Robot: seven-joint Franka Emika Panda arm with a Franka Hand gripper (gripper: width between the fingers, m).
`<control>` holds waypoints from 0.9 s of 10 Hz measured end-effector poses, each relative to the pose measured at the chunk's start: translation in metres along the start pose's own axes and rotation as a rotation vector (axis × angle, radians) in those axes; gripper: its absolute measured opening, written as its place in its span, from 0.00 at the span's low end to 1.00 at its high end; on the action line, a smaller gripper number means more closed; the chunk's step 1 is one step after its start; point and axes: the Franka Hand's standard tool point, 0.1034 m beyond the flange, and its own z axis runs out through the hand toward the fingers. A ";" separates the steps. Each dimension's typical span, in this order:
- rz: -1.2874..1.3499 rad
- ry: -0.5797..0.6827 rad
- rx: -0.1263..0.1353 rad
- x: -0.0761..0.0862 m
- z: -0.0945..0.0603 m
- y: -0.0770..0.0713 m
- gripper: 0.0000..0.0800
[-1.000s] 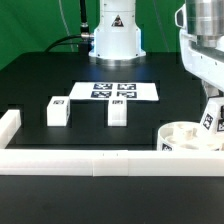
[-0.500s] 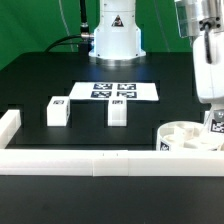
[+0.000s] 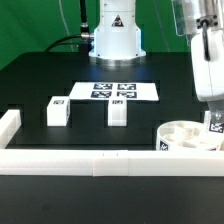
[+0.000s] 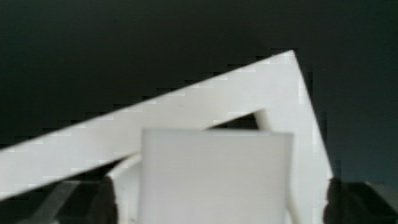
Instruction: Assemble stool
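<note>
The round white seat [image 3: 184, 136] lies socket side up at the exterior view's right, against the front rail. My gripper [image 3: 212, 108] hangs over the seat's right edge, open around a white leg block [image 3: 213, 124] with a tag. The block's lower end is at the seat's far right rim; I cannot tell whether it sits in a socket. In the wrist view the leg [image 4: 214, 172] stands between my dark fingertips [image 4: 82, 202], with the gripper [image 4: 217, 212] open around it. Two more tagged legs [image 3: 57, 110] [image 3: 118, 110] stand on the black table.
The marker board [image 3: 115, 91] lies flat behind the two legs. Long white border rails run along the front [image 3: 90, 160] and left [image 3: 9, 128]; a white corner shows in the wrist view [image 4: 267, 90]. The robot base [image 3: 116, 35] stands at the back.
The gripper with the leg has turned almost in place, and the leg now stands straighter at the seat's right rim. The seat has turned slightly; the other parts have not moved.
</note>
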 end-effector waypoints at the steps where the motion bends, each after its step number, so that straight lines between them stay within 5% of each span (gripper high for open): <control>1: -0.055 -0.004 -0.004 -0.002 -0.007 -0.002 0.79; 4: -0.169 -0.007 0.011 0.003 -0.025 -0.012 0.81; 9: -0.181 -0.006 0.006 0.002 -0.021 -0.009 0.81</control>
